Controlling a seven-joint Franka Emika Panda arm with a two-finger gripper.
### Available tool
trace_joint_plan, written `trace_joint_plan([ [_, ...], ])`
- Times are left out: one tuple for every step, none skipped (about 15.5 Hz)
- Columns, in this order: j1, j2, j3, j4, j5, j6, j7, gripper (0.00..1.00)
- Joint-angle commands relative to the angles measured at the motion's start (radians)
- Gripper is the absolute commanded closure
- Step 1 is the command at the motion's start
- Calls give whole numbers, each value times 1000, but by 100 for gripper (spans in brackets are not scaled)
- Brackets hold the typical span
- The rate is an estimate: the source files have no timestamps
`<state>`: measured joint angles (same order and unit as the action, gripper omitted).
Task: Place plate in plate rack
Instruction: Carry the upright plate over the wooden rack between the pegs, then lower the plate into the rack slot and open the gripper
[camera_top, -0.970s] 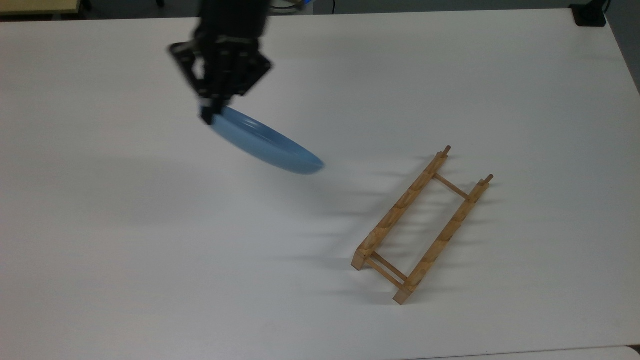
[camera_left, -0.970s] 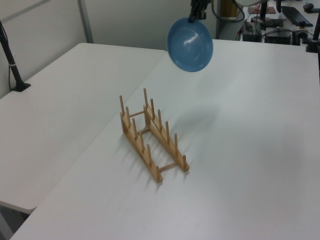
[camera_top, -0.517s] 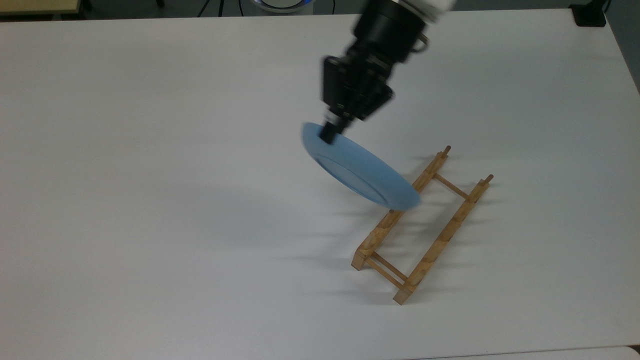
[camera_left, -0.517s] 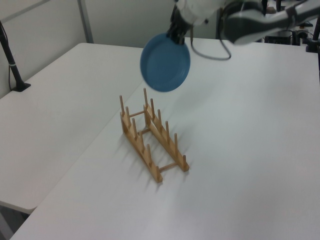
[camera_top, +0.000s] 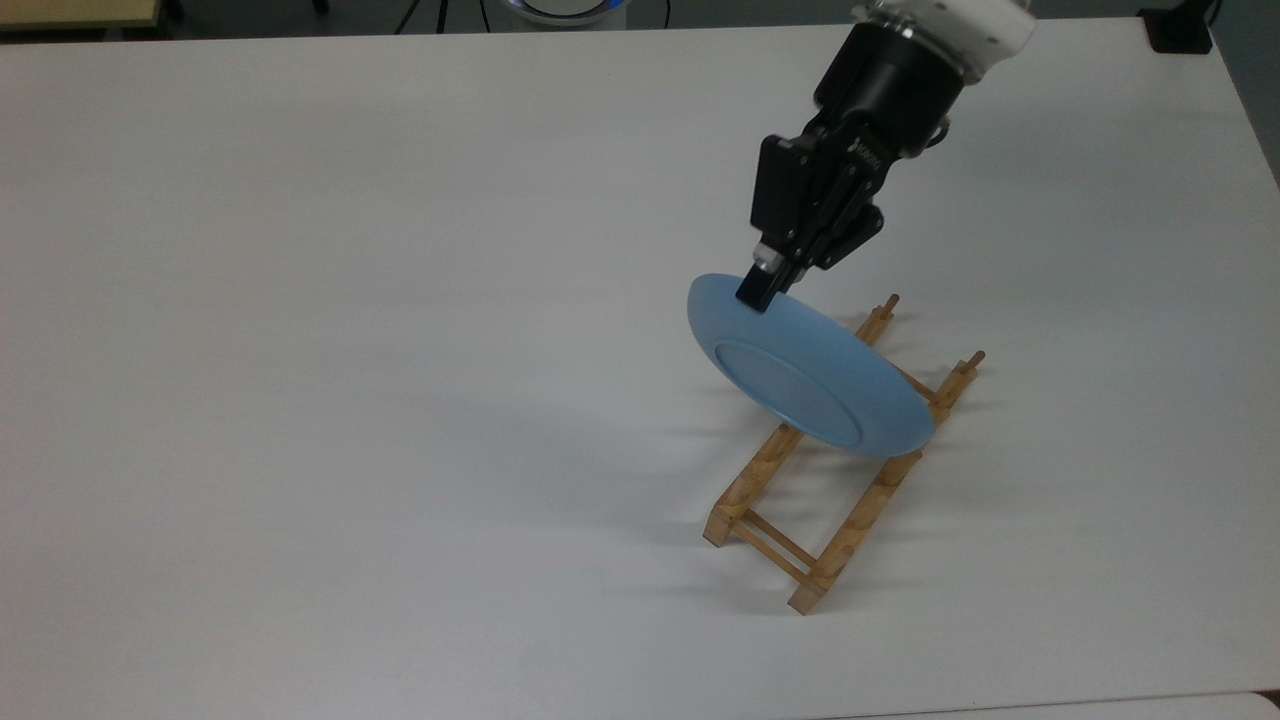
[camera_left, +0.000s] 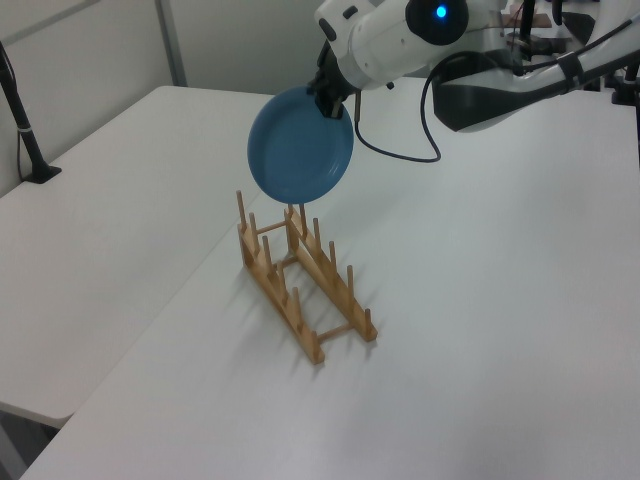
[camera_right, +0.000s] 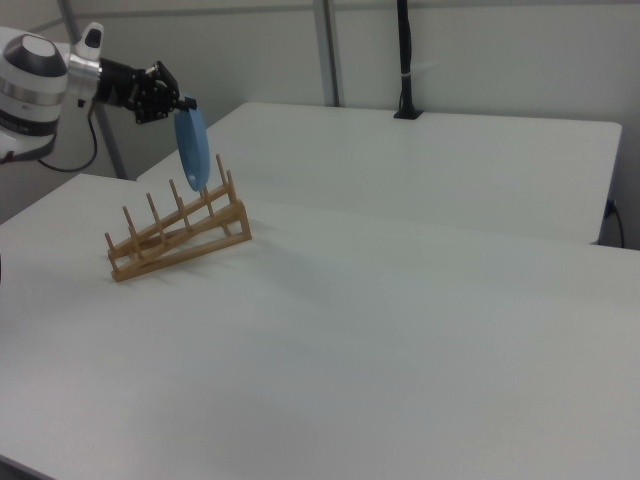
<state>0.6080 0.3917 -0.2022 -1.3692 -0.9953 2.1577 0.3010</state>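
Claw (camera_top: 757, 290) clamped on the rim of one blue plate (camera_top: 810, 385), held on edge in the air over the far end of one wooden rack (camera_left: 300, 280). Two white tables (camera_top: 350, 350). Arm (camera_left: 400, 35) reaches down at a slant.

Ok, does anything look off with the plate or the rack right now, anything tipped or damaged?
Nothing stands out. The plate rack stands upright and whole on the table. The gripper holds the plate by its rim, on edge above the rack's far end.
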Motion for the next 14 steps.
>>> trace_joint_plan([
  [23,12,-17,38,-20,-30,46,100],
  [24,30,-17,39,-22,-30,59,100],
  [38,38,-17,39,-25,-30,67,100],
  [48,44,-17,39,-34,-30,70,100],
  [52,48,-17,39,-37,-32,76,100],
  [53,53,-17,42,-43,-39,88,100],
  [64,71,-17,45,-52,-44,99,100],
  [70,90,-23,50,-60,-44,115,100],
  [72,113,-25,68,-71,-44,128,100],
  [73,139,-25,81,-81,-45,136,100],
  [73,157,-25,90,-86,-45,144,100],
  [73,168,-25,97,-86,-44,145,100],
  [73,173,-25,99,-86,-44,145,100],
  [78,173,-23,98,-86,-44,145,100],
])
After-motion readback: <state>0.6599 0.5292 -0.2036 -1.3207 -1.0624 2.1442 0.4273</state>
